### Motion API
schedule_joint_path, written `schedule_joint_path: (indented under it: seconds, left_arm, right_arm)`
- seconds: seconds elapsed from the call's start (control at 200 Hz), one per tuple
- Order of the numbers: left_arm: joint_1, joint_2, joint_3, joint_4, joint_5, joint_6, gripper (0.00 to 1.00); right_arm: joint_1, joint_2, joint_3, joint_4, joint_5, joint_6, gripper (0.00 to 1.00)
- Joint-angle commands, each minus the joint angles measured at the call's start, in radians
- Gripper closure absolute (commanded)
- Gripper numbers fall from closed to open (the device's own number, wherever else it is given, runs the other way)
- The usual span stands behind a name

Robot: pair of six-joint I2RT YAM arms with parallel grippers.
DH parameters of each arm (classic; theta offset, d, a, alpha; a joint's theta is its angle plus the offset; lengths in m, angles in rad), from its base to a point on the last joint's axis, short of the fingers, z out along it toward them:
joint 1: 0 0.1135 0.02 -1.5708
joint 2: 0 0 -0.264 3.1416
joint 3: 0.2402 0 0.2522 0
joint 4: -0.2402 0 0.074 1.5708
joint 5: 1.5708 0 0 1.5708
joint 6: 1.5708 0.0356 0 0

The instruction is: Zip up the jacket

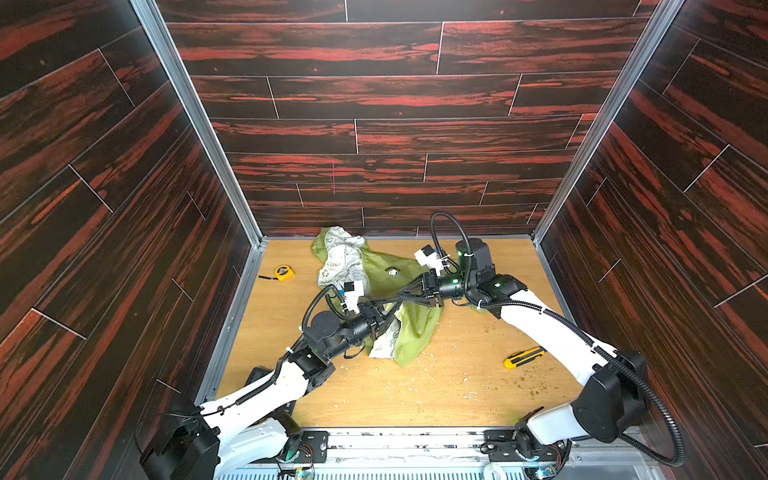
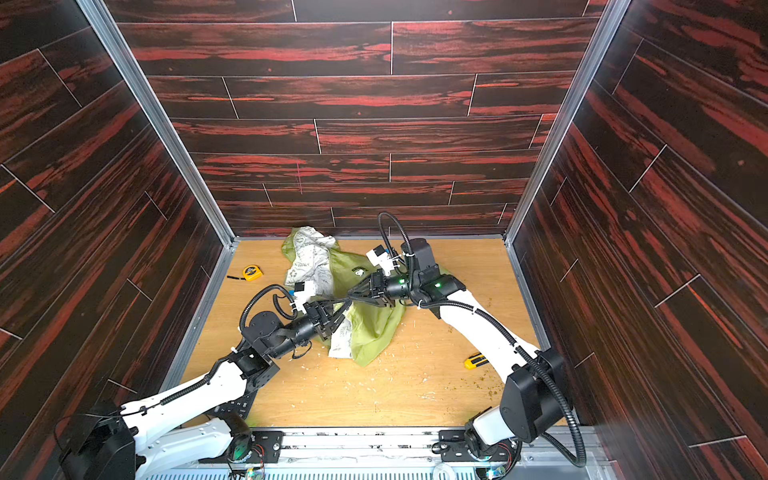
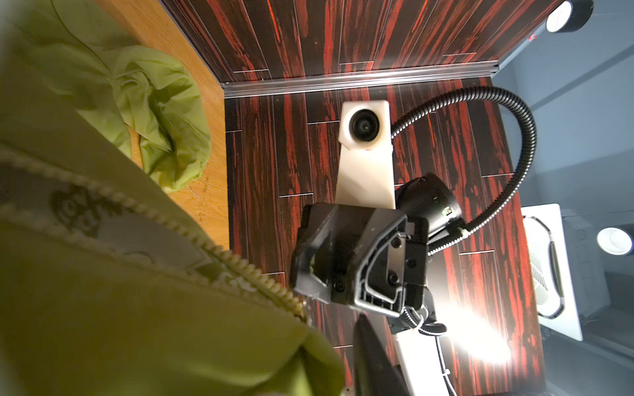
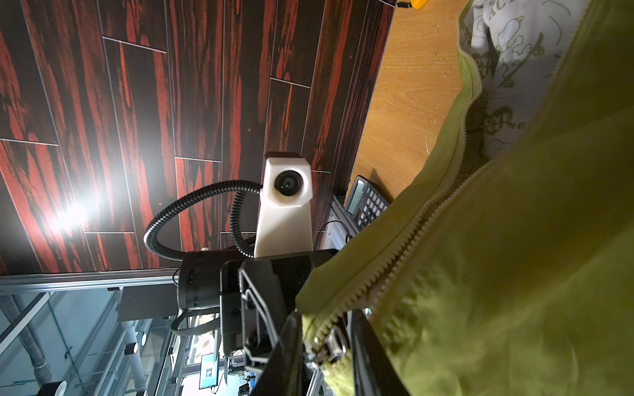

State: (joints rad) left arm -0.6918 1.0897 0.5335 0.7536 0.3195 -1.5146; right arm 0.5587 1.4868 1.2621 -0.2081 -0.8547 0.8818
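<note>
Right wrist view: I log right gripper part open around jacket's zipper slider, left gripper unreadable; next, likely, steady pull along teeth.

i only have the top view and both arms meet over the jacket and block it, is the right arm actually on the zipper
Observer: Yes. In the right wrist view the metal slider sits between the right fingers.
Operator: teeth joined above it
Observer: Farther up, the two tooth rows spread apart, and printed lining shows between them.
Operator: left arm holding cloth
Observer: Cannot tell. The left wrist view shows only one left finger; jacket fabric covers where the other would be.
</note>
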Motion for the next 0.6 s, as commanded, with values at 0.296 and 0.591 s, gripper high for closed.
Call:
schedule_joint_path:
  seconds: [0.296, 0.591]
  left_arm:
    - [-0.002, -0.027, 0.042, 0.033, 0.012, 0.021, 0.59]
    - [-0.002, -0.028, 0.036, 0.035, 0.004, 0.015, 0.59]
  right_arm:
    - [-0.003, 0.0, -0.025, 0.0, -0.01, -0.014, 0.72]
    - [-0.003, -0.009, -0.029, 0.007, -0.036, -0.021, 0.74]
